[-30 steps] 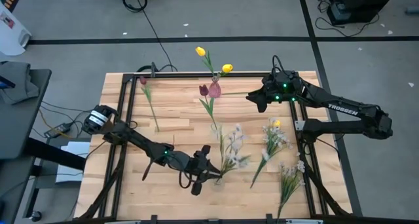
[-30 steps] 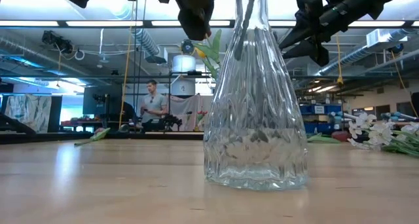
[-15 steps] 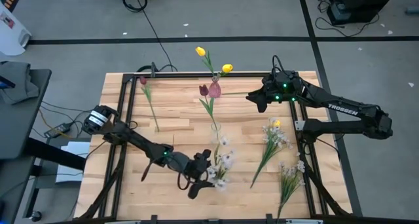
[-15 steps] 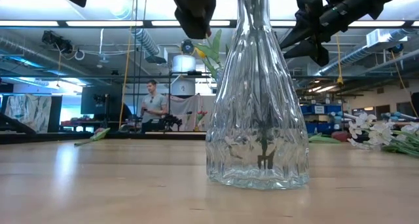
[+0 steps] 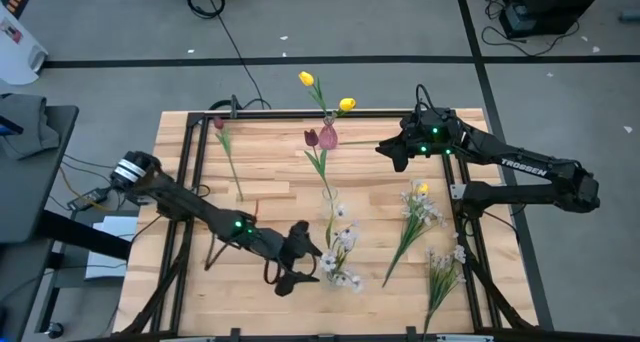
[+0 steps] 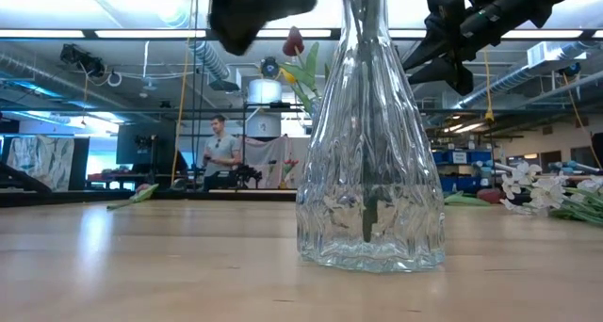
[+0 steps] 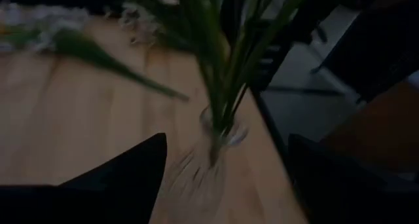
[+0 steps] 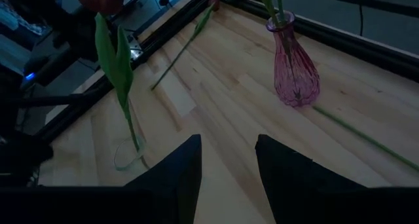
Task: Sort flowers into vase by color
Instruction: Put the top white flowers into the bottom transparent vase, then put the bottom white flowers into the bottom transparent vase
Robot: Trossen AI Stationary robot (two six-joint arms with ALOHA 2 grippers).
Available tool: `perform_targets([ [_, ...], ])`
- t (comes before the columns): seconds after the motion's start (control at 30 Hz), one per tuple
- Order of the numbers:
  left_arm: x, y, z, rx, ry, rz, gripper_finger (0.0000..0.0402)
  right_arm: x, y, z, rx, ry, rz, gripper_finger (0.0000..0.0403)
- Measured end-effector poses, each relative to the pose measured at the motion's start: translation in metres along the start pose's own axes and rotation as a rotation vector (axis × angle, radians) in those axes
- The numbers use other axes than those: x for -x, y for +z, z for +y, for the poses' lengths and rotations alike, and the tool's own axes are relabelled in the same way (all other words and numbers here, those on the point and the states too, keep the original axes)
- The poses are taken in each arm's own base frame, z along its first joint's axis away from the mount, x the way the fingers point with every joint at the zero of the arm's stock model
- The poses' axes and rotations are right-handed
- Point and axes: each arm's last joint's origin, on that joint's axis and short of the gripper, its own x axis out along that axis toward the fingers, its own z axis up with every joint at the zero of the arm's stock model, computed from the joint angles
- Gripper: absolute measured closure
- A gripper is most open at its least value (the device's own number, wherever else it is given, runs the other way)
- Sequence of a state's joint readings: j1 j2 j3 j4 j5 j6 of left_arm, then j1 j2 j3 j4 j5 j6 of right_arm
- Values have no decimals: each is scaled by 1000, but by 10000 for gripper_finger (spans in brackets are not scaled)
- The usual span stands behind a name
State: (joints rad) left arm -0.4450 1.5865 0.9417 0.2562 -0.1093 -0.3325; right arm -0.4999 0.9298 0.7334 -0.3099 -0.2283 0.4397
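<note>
Behind the wooden bench [image 5: 270, 182] I see a large workshop with ceiling lights, and a person [image 6: 220, 151] stands far back. On the near side of the bench, the left gripper [image 5: 300, 262] is just left of a clear glass vase [image 6: 369, 171], not touching it. Its fingers [image 7: 124, 175] are spread wide and hold nothing. A spray of small white blossoms [image 5: 342, 244] stands in this vase, the green stems going down through the narrow neck, the blossoms spreading above it to the right of the gripper.

The right gripper [image 5: 392, 152] hangs over the far right part of the bench, near a pink vase [image 8: 294, 70]. Its fingers are partly apart and nothing is between them. Two yellow tulips [image 5: 307, 79] rise from the pink vase. Just beside it stands a dark red tulip [image 5: 311, 138] with long green leaves. Another dark red tulip [image 5: 219, 123] lies flat on the far left of the bench. Two more white sprays [image 5: 420, 210] lie on the right side, well apart from both grippers, one with a yellow bloom among the white.
</note>
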Motion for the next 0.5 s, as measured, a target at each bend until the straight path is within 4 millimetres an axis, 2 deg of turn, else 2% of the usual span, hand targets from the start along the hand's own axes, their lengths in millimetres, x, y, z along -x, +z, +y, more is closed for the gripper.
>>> perform_targets([
  [0.27, 54, 14, 3, 79, 115, 121, 76, 0, 0, 0, -20, -2, -1, 245],
  [0.5, 102, 19, 12, 309, 306, 145, 76, 0, 0, 0, -106, -5, 2, 245],
])
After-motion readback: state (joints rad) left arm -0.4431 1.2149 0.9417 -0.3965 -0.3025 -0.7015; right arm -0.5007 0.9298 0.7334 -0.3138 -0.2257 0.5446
